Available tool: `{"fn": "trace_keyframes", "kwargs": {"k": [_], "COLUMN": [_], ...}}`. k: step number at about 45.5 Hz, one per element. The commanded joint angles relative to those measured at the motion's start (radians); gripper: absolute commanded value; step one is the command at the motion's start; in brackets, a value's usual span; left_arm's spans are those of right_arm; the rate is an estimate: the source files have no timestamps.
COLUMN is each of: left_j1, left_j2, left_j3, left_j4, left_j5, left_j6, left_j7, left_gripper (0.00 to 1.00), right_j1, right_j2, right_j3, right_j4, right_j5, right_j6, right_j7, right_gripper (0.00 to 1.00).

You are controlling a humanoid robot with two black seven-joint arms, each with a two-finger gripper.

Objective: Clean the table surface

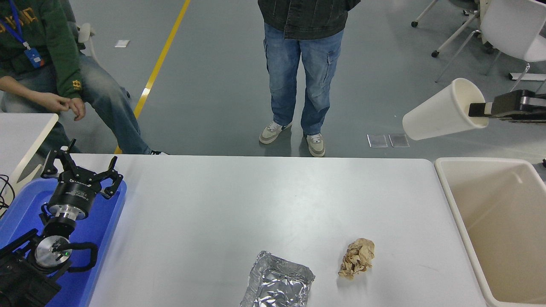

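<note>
Right hand (pixel 477 110) clamping paper cup (pixel 439 113), foil tray (pixel 279 283) bare

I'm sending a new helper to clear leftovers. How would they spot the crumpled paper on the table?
Start at the table surface and go to its near edge, right of centre, toward the beige bin. There lies the crumpled paper ball, just right of the foil tray. It is brown and wadded, while the tray is shiny silver and box-shaped.
</note>
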Motion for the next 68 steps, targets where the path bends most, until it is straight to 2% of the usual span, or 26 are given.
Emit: {"fn": "trace_keyframes", "kwargs": {"k": [1, 13, 21, 28, 40, 52, 55, 60, 68], "left_j1": [0.000, 0.000, 0.000, 0.000, 0.000, 0.000, 0.000, 0.000, 0.000], "left_j2": [0.000, 0.000, 0.000, 0.000, 0.000, 0.000, 0.000, 0.000, 0.000], "left_j3": [0.000, 0.000, 0.000, 0.000, 0.000, 0.000, 0.000, 0.000, 0.000], "left_j4": [-0.001, 0.001, 0.001, -0.001, 0.001, 0.001, -0.001, 0.001, 0.001], "left_j5": [0.000, 0.000, 0.000, 0.000, 0.000, 0.000, 0.000, 0.000, 0.000], "left_j6": [0.000, 0.000, 0.000, 0.000, 0.000, 0.000, 0.000, 0.000, 0.000], "left_j7": [0.001, 0.000, 0.000, 0.000, 0.000, 0.000, 0.000, 0.000, 0.000], "left_gripper": [1.00, 1.00, 1.00, 1.00, 1.00, 1.00, 1.00, 1.00, 1.00], "right_j1": [-0.146, -0.408, -0.527, -0.628, -0.720, -0.720, -0.718, -0.725, -0.726], "right_j2": [0.000, 0.102, 0.243, 0.432, 0.711, 1.017, 1.061, 1.078, 1.098], "right_j3": [-0.008, -0.005, -0.003, 0.002, 0.006, -0.084, -0.116, -0.159, -0.172], "right_j4": [-0.096, -0.249, -0.419, -0.659, -1.071, -1.585, -1.628, -1.625, -1.625], "right_j5": [0.094, 0.252, 0.311, 0.314, 0.325, 0.325, 0.326, 0.331, 0.378], "right_j6": [-0.171, -0.432, -0.567, -0.642, -0.659, -0.688, -0.731, -0.834, -0.877], "right_j7": [0.020, 0.099, 0.129, 0.129, 0.129, 0.120, 0.105, 0.015, -0.001], "right_gripper": [0.00, 0.00, 0.00, 0.00, 0.00, 0.00, 0.00, 0.00, 0.00]}}
